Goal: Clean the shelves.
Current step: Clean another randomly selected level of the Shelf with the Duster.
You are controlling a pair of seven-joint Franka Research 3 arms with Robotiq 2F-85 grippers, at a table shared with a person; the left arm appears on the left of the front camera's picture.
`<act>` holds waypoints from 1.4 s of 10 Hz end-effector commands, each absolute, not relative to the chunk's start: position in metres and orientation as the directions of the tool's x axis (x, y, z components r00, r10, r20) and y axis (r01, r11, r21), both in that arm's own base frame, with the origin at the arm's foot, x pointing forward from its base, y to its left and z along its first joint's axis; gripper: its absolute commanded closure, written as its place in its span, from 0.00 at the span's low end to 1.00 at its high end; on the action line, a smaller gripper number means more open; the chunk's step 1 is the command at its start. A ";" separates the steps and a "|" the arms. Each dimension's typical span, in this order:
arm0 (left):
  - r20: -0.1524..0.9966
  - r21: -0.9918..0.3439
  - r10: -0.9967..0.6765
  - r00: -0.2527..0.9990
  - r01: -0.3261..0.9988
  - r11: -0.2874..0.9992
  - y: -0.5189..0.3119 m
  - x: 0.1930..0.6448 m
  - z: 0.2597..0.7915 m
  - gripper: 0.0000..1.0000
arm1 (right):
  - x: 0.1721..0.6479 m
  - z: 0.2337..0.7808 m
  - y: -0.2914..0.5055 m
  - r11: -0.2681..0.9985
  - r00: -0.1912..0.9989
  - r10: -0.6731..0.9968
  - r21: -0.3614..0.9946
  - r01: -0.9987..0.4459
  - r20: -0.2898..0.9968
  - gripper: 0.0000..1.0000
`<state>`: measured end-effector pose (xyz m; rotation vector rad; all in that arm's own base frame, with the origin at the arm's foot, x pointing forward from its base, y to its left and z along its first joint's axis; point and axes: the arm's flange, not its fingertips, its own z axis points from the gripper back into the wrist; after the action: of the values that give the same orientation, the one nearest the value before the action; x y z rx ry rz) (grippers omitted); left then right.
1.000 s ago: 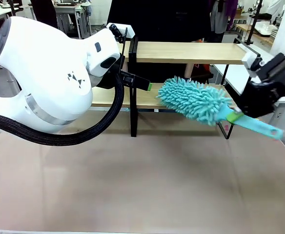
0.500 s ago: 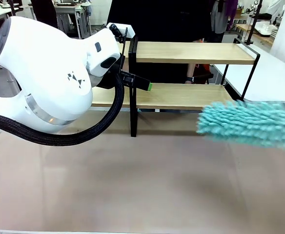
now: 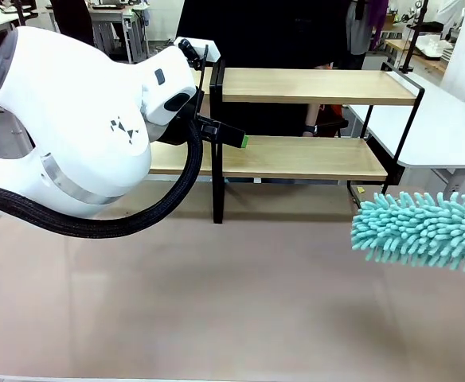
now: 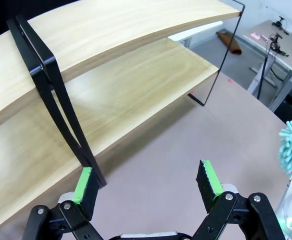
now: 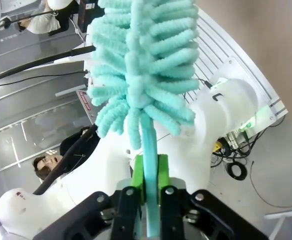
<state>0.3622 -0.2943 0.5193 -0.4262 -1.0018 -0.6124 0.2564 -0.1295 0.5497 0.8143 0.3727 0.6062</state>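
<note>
The shelves [image 3: 296, 119] stand at the far side of my desk [image 3: 216, 302] — a wide two-tier rack of light wooden boards on a thin black metal frame, its sections joined side by side at a black upright. From the front, the upper board of the right section runs pale and bare above the lower one, and black legs rest on the pinkish-brown desk top. In my left wrist view the shelves [image 4: 101, 75] lie close ahead, the grain of both boards plain to see, and a black frame post slants down to the desk just beyond one of my green pads.

My left jaws [image 4: 148, 182] are spread wide with nothing between them, hovering just in front of that post. In the front view my left arm [image 3: 73, 119] bulks large at the left, its jaws [image 3: 231, 137] reaching up beside the middle upright.

My right jaws [image 5: 147, 175] are clamped on the turquoise handle of a fluffy duster [image 5: 141, 65], the green pads pressed on either side of it. From the front, the duster [image 3: 423, 231] hangs over the desk's right edge, near the shelves but apart from them.
</note>
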 end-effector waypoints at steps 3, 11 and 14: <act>0.824 -0.053 -0.448 0.346 0.835 0.548 -0.261 0.363 0.581 0.00 | 0.254 0.560 -0.125 0.547 0.779 0.621 0.761 -0.349 -0.088 0.88; 0.628 -0.552 -0.173 0.758 0.591 0.588 0.017 0.282 0.549 0.00 | 0.254 0.560 -0.125 0.547 0.779 0.621 0.761 -0.349 -0.088 0.88; 0.634 -0.645 0.020 0.773 0.515 0.564 0.054 0.256 0.482 0.00 | 0.254 0.560 -0.125 0.547 0.779 0.621 0.761 -0.349 -0.088 0.88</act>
<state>0.2635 0.0714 0.5238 -0.8825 -0.5988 -0.3123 0.2568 -0.1251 0.5515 0.7991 0.3779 0.6066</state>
